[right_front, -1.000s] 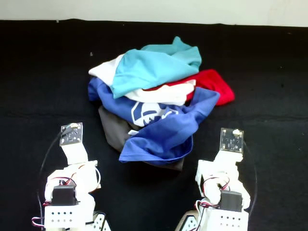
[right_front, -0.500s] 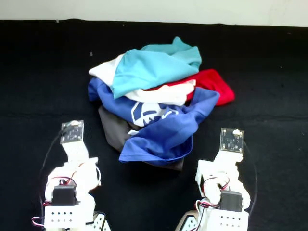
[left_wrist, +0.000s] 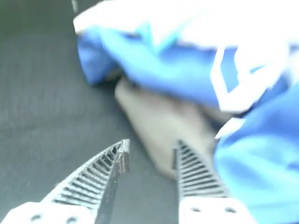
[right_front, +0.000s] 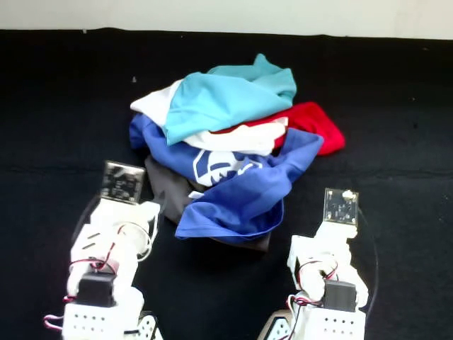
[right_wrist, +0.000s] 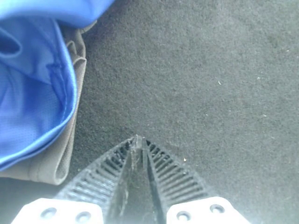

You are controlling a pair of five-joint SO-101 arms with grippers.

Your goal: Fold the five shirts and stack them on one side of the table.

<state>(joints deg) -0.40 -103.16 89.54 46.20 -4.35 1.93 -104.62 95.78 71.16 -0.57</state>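
Black table [right_front: 64, 106] holds five heaped shirts [right_front: 233, 159]; left claw [left_wrist: 149, 147] parted, right claw [right_wrist: 138, 141] closed.

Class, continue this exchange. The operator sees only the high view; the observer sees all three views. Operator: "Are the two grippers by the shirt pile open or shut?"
Observer: The left gripper is open.
Operator: Is it holding a shirt?
Observer: No. The grey shirt has its edge just ahead of the open jaws, not gripped.
Operator: And the right one?
Observer: The right gripper is shut on nothing, over bare table, with the grey shirt's hem beside it under the blue shirt.
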